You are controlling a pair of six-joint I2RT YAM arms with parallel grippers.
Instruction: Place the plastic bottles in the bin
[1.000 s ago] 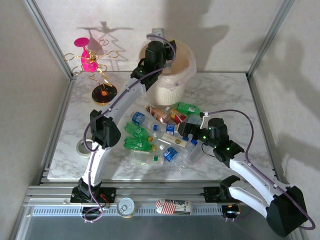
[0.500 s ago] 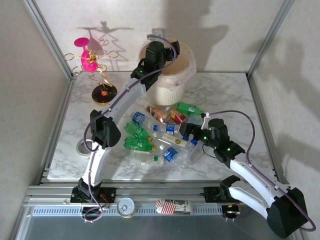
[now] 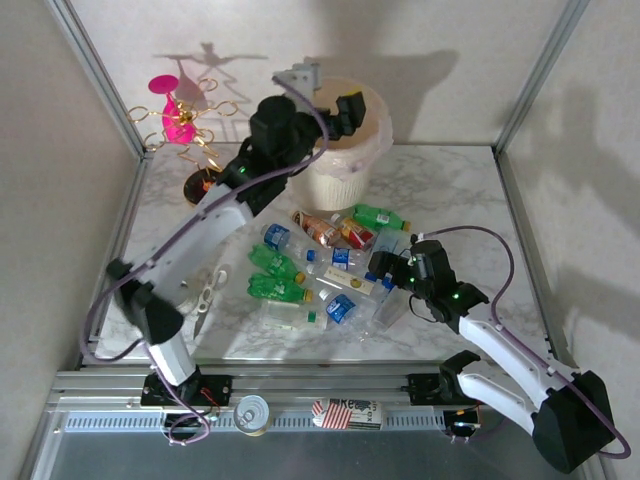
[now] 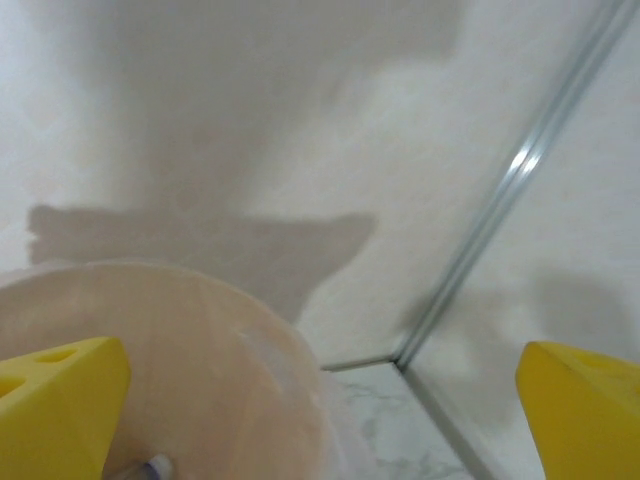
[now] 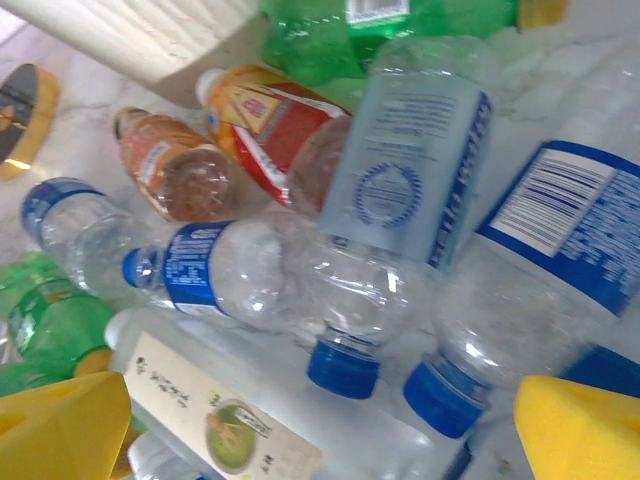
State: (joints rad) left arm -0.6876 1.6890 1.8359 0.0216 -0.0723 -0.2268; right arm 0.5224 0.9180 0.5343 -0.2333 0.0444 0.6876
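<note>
Right gripper: jaws spread, low over bottles heaped on table before bin. Pale-label bottle lies ahead, cap toward jaws, long axis apparently crossing their closing line. Left gripper: spread above bin, farther off.

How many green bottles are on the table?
3. One green bottle lies near the bin; a second green bottle and a third green bottle lie at the pile's left side. Others may be hidden underneath.

Left arm and right arm: slender white links, black joint housings, looping thin purple cables, green indicator lights, blocky yellow fingers.
</note>
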